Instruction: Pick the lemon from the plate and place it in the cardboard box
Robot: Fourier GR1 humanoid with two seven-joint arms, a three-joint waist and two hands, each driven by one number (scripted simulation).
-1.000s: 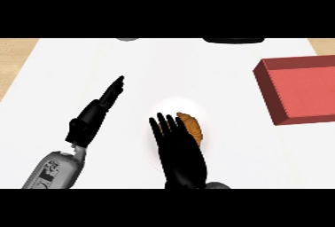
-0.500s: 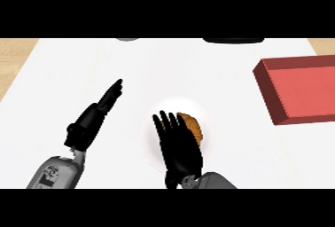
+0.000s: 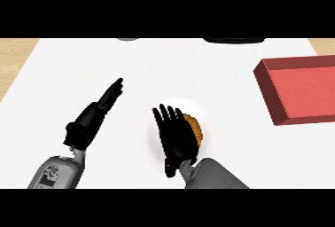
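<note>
Two black hands show in the head view, both with fingers straight and released, grasping nothing. The left hand [image 3: 91, 119] stands edge-on at the left of the smooth white counter [image 3: 196, 66]. The right hand [image 3: 175, 137] lies over a round white plate [image 3: 186, 101], which is hard to tell from the counter. The lemon [image 3: 193, 129], oval and orange-brown, sits on this plate, partly hidden by the right hand. The red rectangular box [image 3: 307, 86], with low walls, stands well apart at the right.

The left hand [image 3: 91, 119] and right hand [image 3: 175, 139] are slim and black, on rounded grey forearms [image 3: 215, 175].
</note>
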